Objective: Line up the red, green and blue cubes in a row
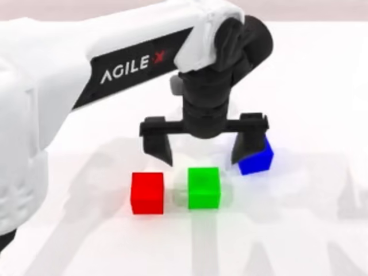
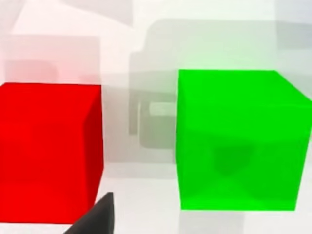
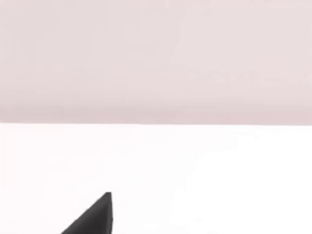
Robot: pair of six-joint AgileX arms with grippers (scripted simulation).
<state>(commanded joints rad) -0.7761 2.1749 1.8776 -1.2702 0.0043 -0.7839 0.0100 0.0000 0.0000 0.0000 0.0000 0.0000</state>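
My left arm reaches in from the table's left, its end effector (image 1: pixel 204 144) spread wide and empty, hanging just beyond the green cube (image 1: pixel 204 187). Red cube (image 1: pixel 148 192) sits just left of green, a small gap between. Blue cube (image 1: pixel 257 158) lies right of and beyond green, tilted, by one fingertip. White table (image 1: pixel 310 230). My right end effector: cannot tell.

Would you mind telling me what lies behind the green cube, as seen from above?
Behind the green cube the left tool hangs open above bare table. The blue cube sits behind and to the right, partly covered by one finger; its hidden part cannot be seen.
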